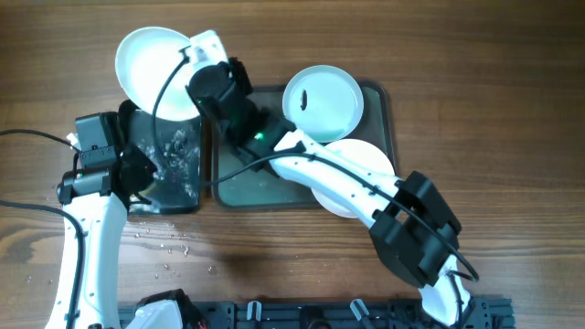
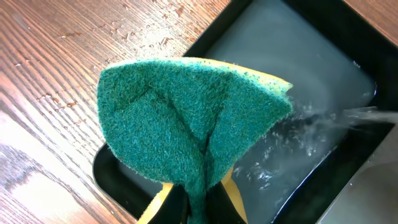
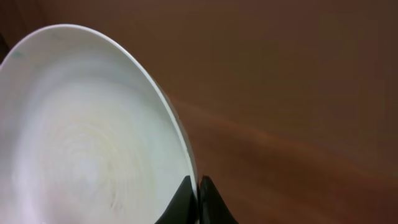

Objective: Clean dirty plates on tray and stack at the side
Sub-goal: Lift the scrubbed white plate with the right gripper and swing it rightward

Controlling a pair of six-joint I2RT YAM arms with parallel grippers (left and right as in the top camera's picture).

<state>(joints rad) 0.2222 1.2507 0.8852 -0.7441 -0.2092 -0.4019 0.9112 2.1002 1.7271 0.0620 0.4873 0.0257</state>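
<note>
Round white shallow plate: rigid, light, glossy, probably slick when wet, chippable; hold at rim, as right end effector pinches it; left end effector clamps green-and-yellow sponge.

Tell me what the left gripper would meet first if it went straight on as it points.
The left gripper holds a green sponge ahead of it; the sponge would likely touch the wet floor of the glossy black tray first, though depth is unclear.

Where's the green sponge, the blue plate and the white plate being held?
green sponge (image 2: 186, 118): left wrist view, scrubby side's middle.
blue plate (image 1: 327, 100): overhead view, its centre.
held white plate (image 1: 151, 62): overhead view, its centre.
</note>
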